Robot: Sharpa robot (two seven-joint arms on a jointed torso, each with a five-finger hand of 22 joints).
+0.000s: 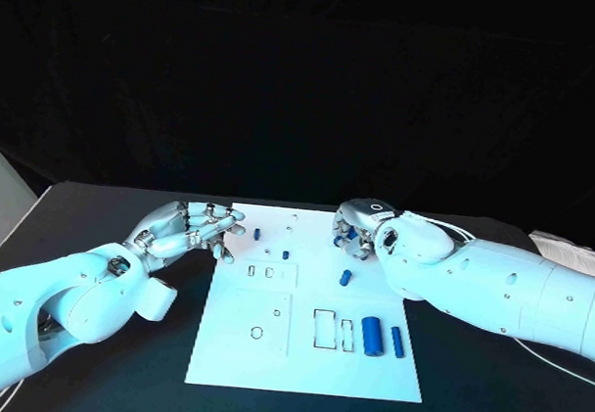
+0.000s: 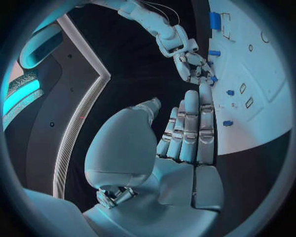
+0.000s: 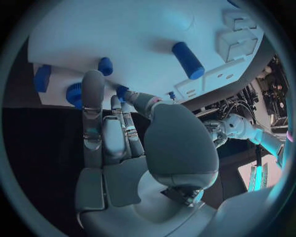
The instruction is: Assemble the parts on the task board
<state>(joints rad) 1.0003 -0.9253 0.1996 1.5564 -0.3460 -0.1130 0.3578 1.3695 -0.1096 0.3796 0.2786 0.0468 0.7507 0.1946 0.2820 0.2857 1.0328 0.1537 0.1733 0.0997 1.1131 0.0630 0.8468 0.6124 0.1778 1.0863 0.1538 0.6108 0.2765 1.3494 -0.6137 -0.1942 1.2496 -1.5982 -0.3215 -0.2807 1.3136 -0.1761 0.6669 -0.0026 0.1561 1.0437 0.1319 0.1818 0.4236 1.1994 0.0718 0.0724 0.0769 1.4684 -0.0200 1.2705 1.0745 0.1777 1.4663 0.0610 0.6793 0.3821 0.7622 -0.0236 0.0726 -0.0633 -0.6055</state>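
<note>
Black cloth hung behind the black desk [image 1: 112, 365], and the flat white rectangular task board [image 1: 304, 359] lay in the middle of it.

At the board's near right part lay a large blue cylinder [image 1: 372, 335] with a slimmer blue rod [image 1: 398, 342] just beside it on the right, both next to outlined rectangular recesses. A short blue peg [image 1: 346, 278] lay farther up toward the board's middle, and 2 small dark blue pieces [image 1: 258, 233] sat near the far left corner.

The silver left hand [image 1: 191, 231] hung at the board's far left edge; its fingers [image 2: 190, 129] were partly curled and lay side by side, grasping nothing.

The silver right hand [image 1: 363, 230] was over the board's far right area, palm down. In the right wrist view its fingers [image 3: 93, 111] reached down to the white surface among several small blue parts [image 3: 105, 66], with a fingertip against a small blue piece [image 3: 122, 92]; whether that piece was actually pinched or only touched, I could not tell. A bigger blue cylinder [image 3: 187, 60] lay apart from the fingers on the plate.
</note>
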